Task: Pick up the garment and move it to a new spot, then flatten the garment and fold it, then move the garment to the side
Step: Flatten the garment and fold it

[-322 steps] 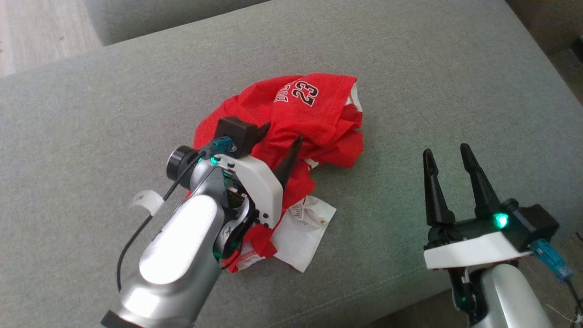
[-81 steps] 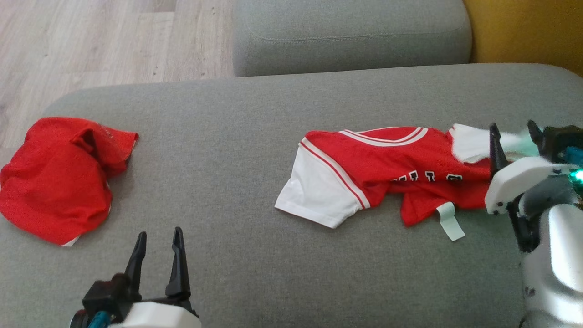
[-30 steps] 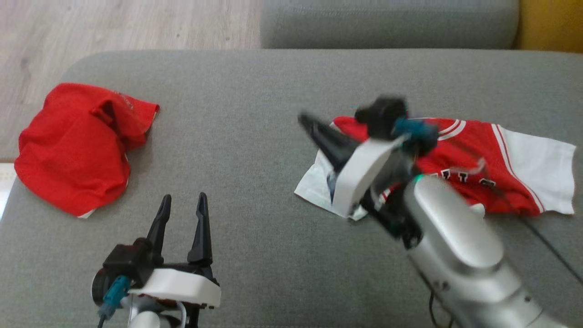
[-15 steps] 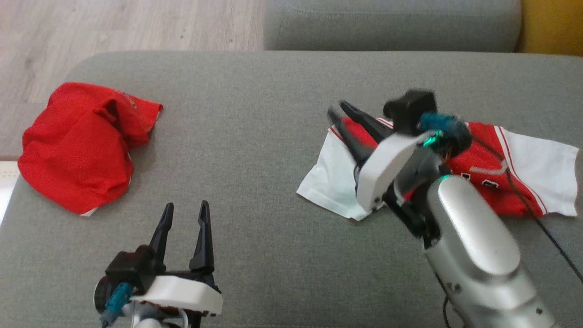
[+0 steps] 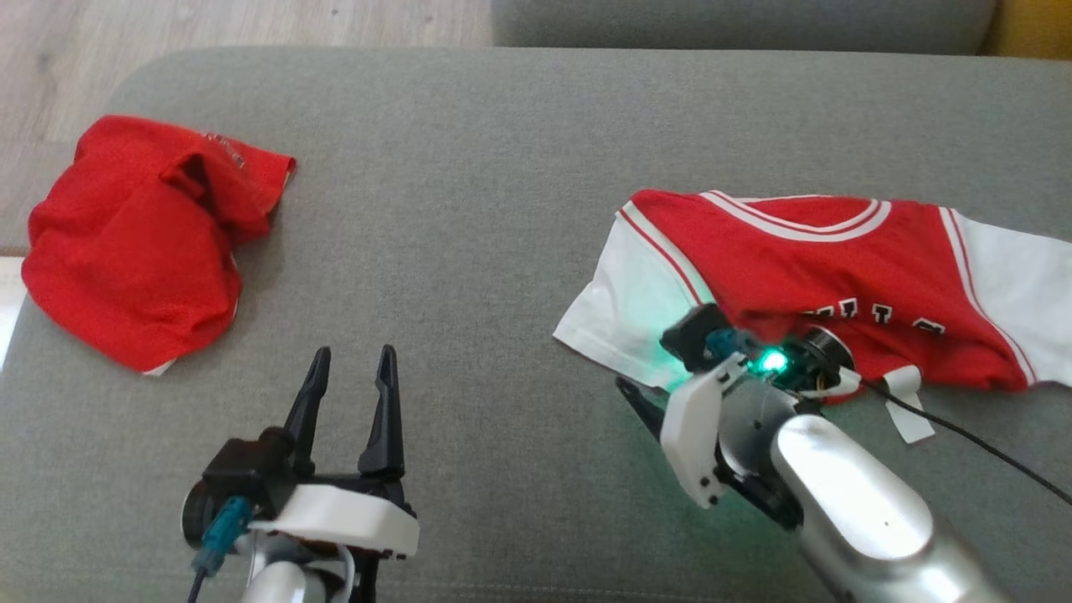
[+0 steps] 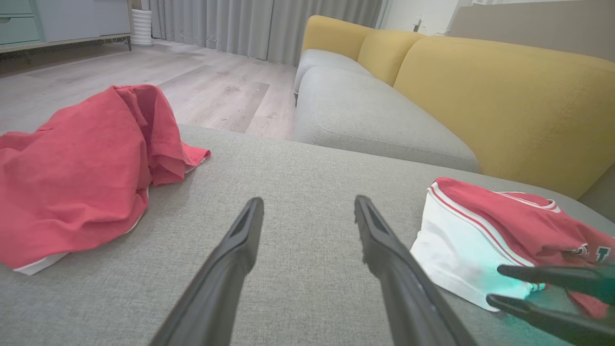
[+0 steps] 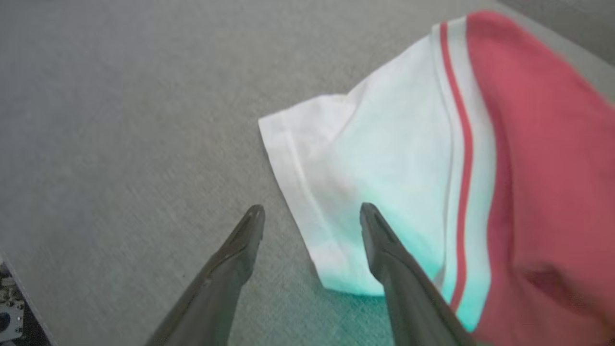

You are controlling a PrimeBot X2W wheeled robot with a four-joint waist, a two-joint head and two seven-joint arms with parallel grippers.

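Item: red-and-white jersey point(image 5: 787, 260), lying rightward on grey cushion point(image 5: 469, 151), lower hem bunched. My right gripper point(image 7: 312, 216) spread by white sleeve point(image 7: 375, 158); left gripper point(image 5: 352, 356) spread, idle. Step: flattening, I judge. Next: pinch sleeve hem, pull outward.

Soft even daylight; green glow on white sleeve point(image 5: 634, 311); slight blur in right wrist view

We note one support: grey fabric sofa seat point(image 5: 469, 167), w/ a rounded corner at far left. Two items lie on it, well apart.

Item 1, right side: red jersey point(image 5: 804, 268) w/ white sleeves, spread approx. flat, collar toward far edge, lower part bunched. Its white label strip point(image 5: 909, 410) rests on the fabric at the near hem.

Item 2, left side: crumpled red garment point(image 5: 134, 251), near the seat's left edge.
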